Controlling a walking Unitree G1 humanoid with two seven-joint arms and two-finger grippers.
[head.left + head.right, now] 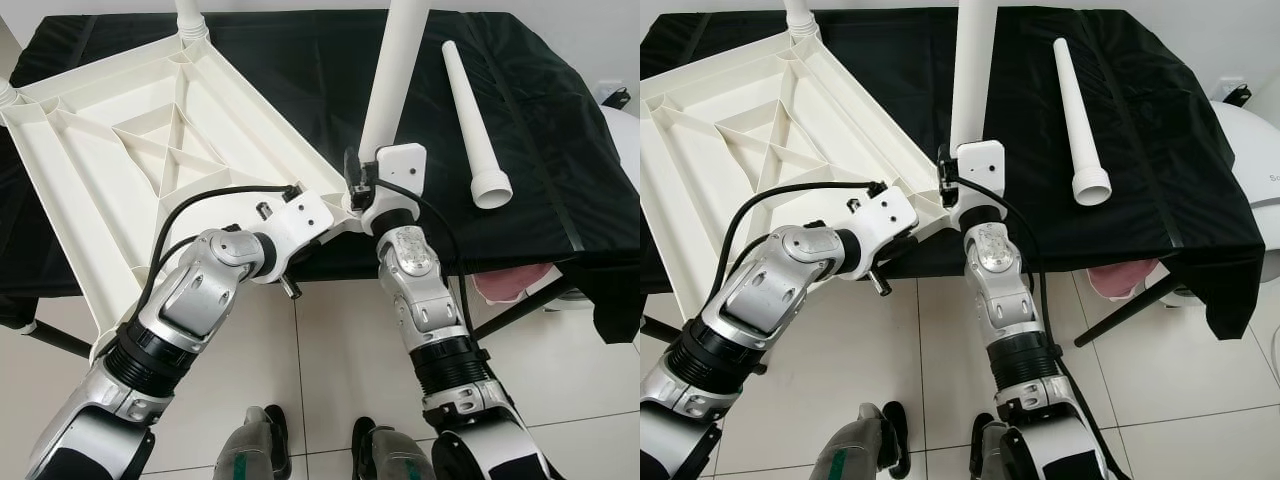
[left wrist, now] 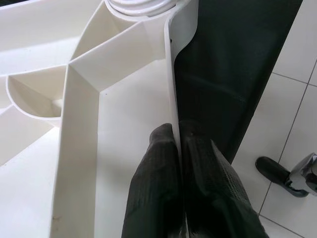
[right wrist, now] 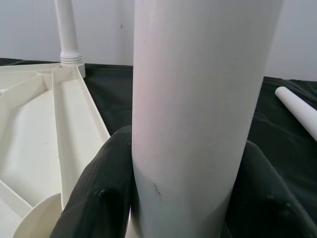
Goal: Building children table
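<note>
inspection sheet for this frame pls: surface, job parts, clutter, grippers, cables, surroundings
Surface: black-clothed table.
Job's things: upturned white tabletop overhanging the near edge; one leg upright at its near corner; loose leg lying on the cloth.
Clutter: nothing seen.
Grippers: left gripper shut on the tabletop's rim; right gripper shut on the upright leg.
Cables: black cables along both wrists.
Surroundings: tiled floor; pink item under the table.

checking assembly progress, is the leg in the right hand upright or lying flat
Upright. The leg stands on end at the tabletop's near corner, the right hand clamped round it. A spare leg lies flat on the black cloth.
</note>
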